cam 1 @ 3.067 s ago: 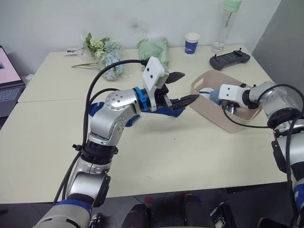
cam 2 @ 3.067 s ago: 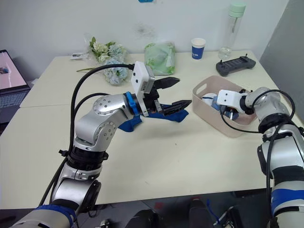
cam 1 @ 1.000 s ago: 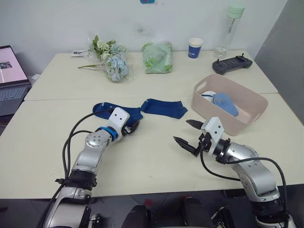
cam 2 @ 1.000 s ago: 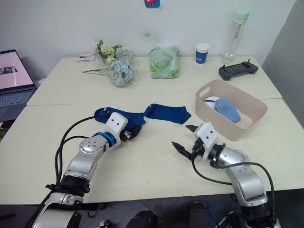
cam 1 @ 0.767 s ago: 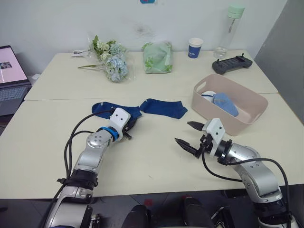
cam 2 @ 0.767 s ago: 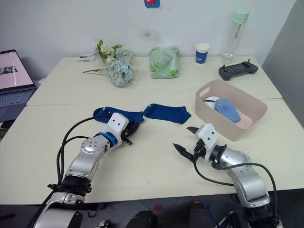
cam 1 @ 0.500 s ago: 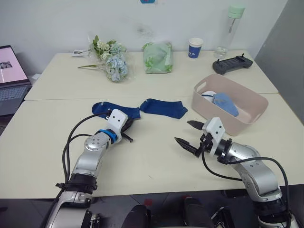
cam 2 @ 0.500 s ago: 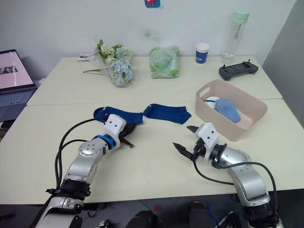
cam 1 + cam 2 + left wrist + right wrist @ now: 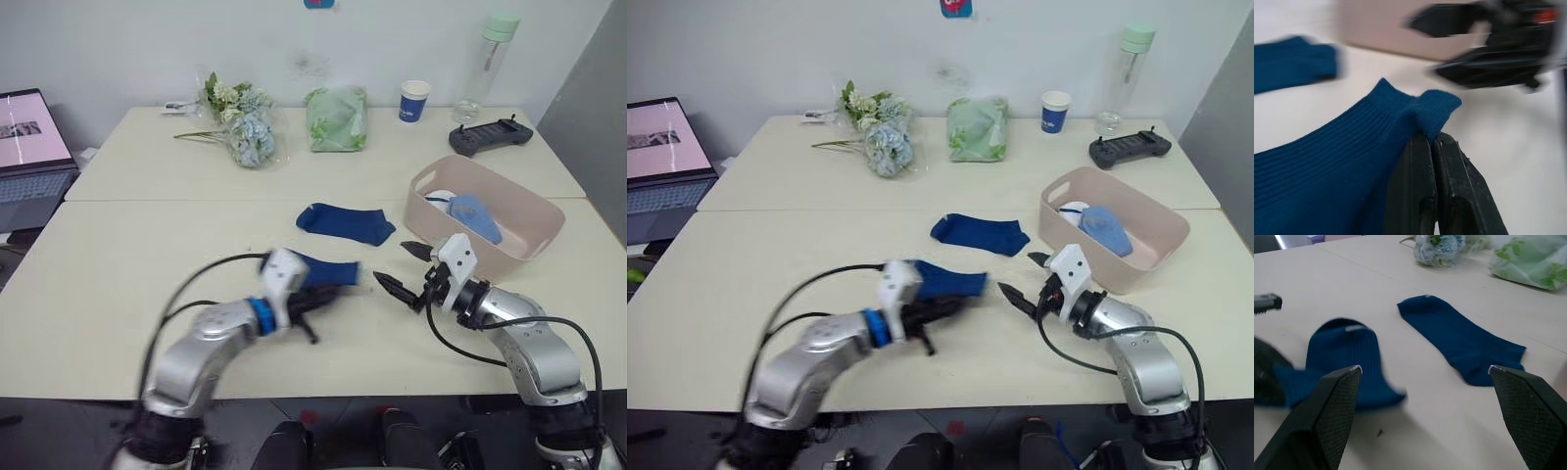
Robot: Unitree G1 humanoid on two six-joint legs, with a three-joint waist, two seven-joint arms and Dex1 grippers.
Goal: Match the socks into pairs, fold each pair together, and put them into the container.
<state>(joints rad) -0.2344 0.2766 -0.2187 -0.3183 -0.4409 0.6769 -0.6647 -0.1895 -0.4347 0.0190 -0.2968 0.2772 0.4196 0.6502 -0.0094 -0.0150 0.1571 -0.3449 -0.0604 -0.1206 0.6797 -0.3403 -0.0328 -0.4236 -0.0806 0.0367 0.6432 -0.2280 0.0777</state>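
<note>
On the table, one navy sock point(image 9: 328, 271) is being pinched by the left gripper point(image 9: 1432, 147); its mate point(image 9: 346, 221) is lying nearby. Two pairs are sitting inside the container point(image 9: 529, 211). The right gripper point(image 9: 404, 269) is being held wide open.

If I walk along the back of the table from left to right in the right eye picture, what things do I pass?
Laptop → flowers → green bag → blue cup → water bottle → black game controller.
</note>
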